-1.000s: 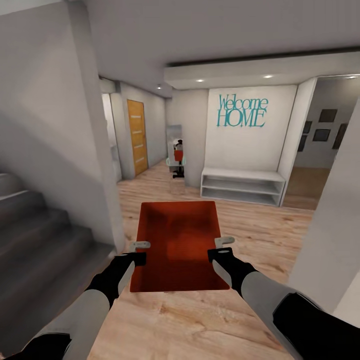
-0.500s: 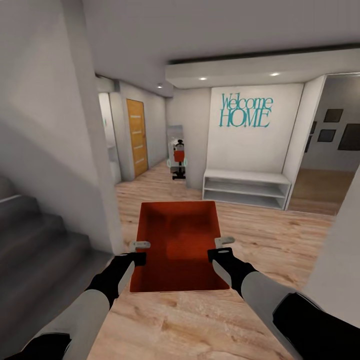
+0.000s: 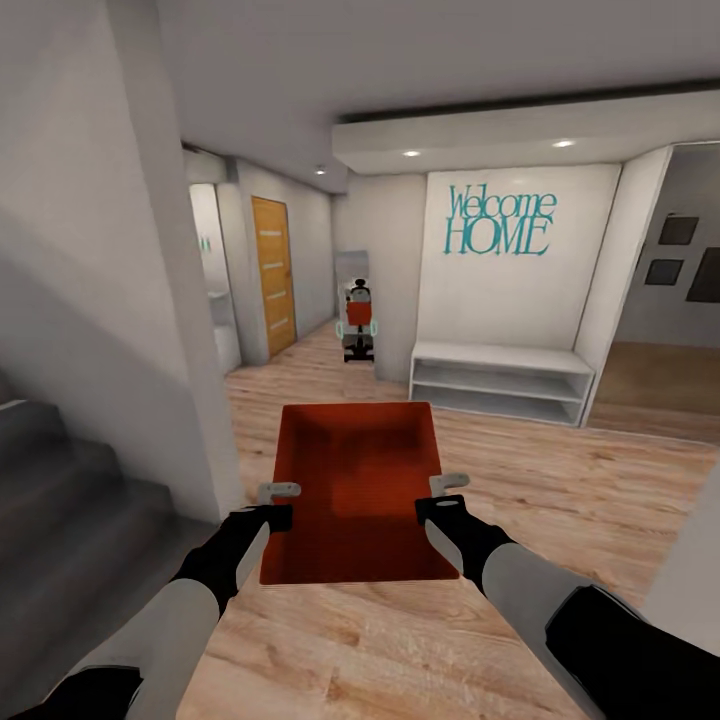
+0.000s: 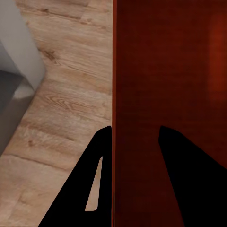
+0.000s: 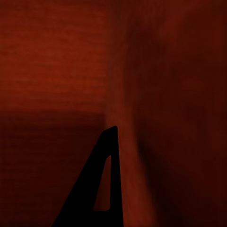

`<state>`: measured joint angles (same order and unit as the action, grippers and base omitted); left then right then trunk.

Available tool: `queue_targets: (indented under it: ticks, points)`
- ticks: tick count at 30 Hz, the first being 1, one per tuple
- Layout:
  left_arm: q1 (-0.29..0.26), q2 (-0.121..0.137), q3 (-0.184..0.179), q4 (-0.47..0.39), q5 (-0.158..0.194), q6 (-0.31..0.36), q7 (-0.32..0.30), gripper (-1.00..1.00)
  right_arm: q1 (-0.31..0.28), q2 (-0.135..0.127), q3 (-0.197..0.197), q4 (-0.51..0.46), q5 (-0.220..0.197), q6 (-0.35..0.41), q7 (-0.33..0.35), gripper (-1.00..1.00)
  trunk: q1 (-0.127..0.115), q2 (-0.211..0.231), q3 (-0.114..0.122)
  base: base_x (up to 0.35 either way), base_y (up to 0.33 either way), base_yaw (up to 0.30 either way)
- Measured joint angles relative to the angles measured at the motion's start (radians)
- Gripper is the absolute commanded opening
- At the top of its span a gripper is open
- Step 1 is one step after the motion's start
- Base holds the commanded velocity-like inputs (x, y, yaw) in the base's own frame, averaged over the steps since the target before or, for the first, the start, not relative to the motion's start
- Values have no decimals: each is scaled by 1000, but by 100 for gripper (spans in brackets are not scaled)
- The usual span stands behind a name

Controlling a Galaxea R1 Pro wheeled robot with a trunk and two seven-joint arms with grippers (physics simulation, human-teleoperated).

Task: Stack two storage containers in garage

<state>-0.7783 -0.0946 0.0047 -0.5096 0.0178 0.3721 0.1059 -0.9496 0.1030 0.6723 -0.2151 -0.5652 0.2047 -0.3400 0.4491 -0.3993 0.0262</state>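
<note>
While both arms carry it level over the light wood-plank flooring (image 3: 520, 470), the orange-red rectangular plastic bin (image 3: 358, 490) sits between them, left end effector (image 3: 278, 503) and right end effector (image 3: 446, 494) each pinching a side wall, probably to balance the load in transit.

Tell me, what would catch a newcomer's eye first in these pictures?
First, the orange-red storage container, held out in front over the wood-plank floor, with the left tool gripping one side wall and the right tool the other. Next, the teal "Welcome HOME" lettering on the white wall ahead, above a low white shelf. Grey stairs rise at the left, and an orange wood door stands down the hallway.
</note>
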Motion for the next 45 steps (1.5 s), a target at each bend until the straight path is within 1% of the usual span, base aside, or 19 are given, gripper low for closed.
queue_targets:
  ticks: [6, 30, 45]
  points:
    - [0, 0, 0, 0, 0, 0, 0, -100, 0, 0, 2, 0, -2, 0, -1, -100, 0, 0, 2, 320, 72, -174]
    - [0, 0, 0, 0, 0, 0, 0, -100, 0, 0, 2, 0, -2, 0, -1, -100, 0, 0, 14, 320, 72, -232]
    - [0, 0, 0, 0, 1, -1, 0, -100, 0, 0, 2, 0, -2, -1, -1, -100, 0, 0, 15, 320, 72, -32]
